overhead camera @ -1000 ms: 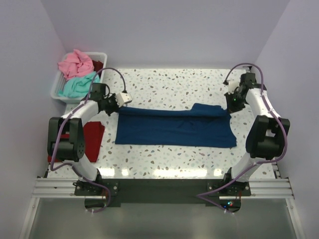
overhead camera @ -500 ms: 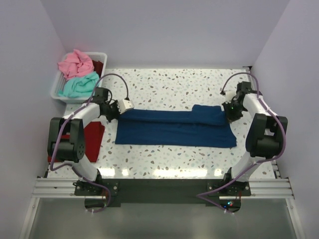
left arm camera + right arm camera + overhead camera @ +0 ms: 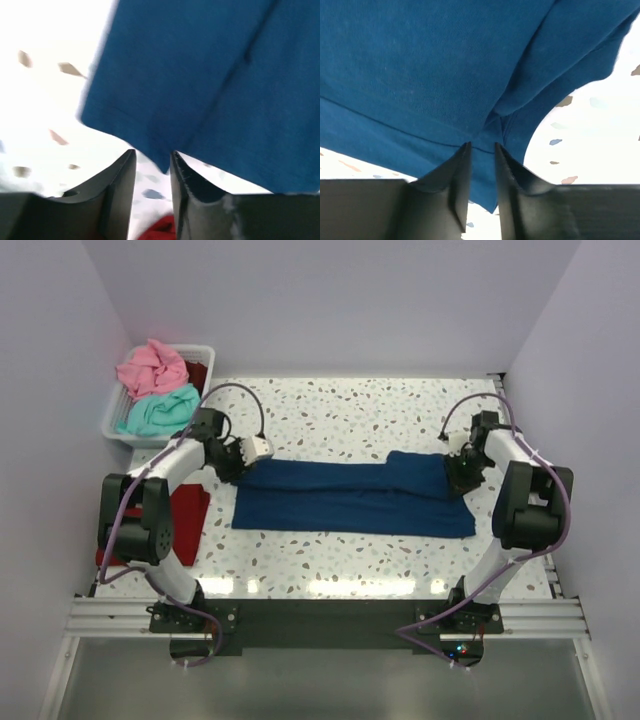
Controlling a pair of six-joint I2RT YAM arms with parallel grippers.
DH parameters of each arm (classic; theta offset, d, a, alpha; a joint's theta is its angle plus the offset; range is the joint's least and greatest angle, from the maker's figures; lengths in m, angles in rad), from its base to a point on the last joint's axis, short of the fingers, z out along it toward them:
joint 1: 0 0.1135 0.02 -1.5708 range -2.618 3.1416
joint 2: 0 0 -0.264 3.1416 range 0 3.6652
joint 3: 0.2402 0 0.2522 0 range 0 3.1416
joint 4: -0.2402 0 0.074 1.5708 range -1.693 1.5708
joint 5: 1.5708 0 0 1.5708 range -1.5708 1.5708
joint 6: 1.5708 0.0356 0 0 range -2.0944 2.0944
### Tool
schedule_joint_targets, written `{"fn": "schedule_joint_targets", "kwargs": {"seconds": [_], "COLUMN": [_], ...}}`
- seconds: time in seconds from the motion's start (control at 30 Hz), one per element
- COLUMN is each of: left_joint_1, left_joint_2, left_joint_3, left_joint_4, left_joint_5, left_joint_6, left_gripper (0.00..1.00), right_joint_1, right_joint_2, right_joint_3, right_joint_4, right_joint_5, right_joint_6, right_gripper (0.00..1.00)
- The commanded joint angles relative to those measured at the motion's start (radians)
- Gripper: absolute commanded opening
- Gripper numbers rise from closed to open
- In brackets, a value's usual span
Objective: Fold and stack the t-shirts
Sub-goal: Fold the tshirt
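Observation:
The navy blue t-shirt (image 3: 350, 498) lies on the table as a long band folded lengthwise. My left gripper (image 3: 243, 460) is at its far left corner. In the left wrist view the jaws (image 3: 152, 155) stand slightly apart, with a corner of the navy cloth (image 3: 200, 75) just at their tips. My right gripper (image 3: 460, 472) is at the shirt's right end. In the right wrist view its jaws (image 3: 482, 146) stand narrowly apart over the navy cloth (image 3: 420, 65), beside a bunched fold. A dark red t-shirt (image 3: 187, 515) lies at the table's left edge. The pink t-shirt (image 3: 150, 368) and teal t-shirt (image 3: 160, 410) sit in the basket.
The white plastic basket (image 3: 112, 418) stands at the back left corner, with some dark red cloth (image 3: 197, 372) at its far side. Walls close in the speckled table (image 3: 340, 410) at left, back and right. Red cloth (image 3: 160, 231) shows below the left fingers.
Both grippers are still at the ends of the navy t-shirt, the left at its far left corner and the right, now lower, at its right end. The shirt has hardly shifted.

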Motion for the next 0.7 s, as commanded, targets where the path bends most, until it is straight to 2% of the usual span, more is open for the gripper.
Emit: {"fn": "schedule_joint_targets", "kwargs": {"seconds": [0.0, 0.07, 0.2, 0.33, 0.4, 0.53, 0.67], "left_joint_1": [-0.057, -0.107, -0.19, -0.308, -0.345, -0.437, -0.498], "left_joint_2": [-0.003, 0.021, 0.098, 0.242, 0.299, 0.524, 0.653], "left_joint_3": [0.162, 0.256, 0.4, 0.57, 0.627, 0.891, 1.0], "left_joint_4": [-0.01, 0.016, 0.119, 0.241, 0.315, 0.326, 0.398], "left_joint_5": [0.044, 0.05, 0.086, 0.087, 0.077, 0.123, 0.09], "left_joint_6": [-0.073, -0.152, -0.344, -0.586, -0.668, -0.873, -0.993], "left_gripper": [0.44, 0.46, 0.48, 0.49, 0.53, 0.54, 0.54], "right_joint_1": [-0.008, -0.014, -0.054, -0.054, -0.054, -0.054, -0.049], "right_joint_2": [0.0, -0.011, -0.02, 0.035, 0.107, 0.225, 0.283], "right_joint_3": [0.037, 0.091, 0.226, 0.326, 0.393, 0.49, 0.513], "right_joint_4": [-0.073, -0.11, -0.183, -0.137, -0.1, -0.072, -0.009], "right_joint_5": [-0.021, -0.035, -0.15, -0.203, -0.213, -0.228, -0.23], "right_joint_6": [-0.019, -0.024, 0.013, 0.111, 0.176, 0.254, 0.297], "right_gripper": [0.31, 0.36, 0.4, 0.4, 0.4, 0.4, 0.43]}}
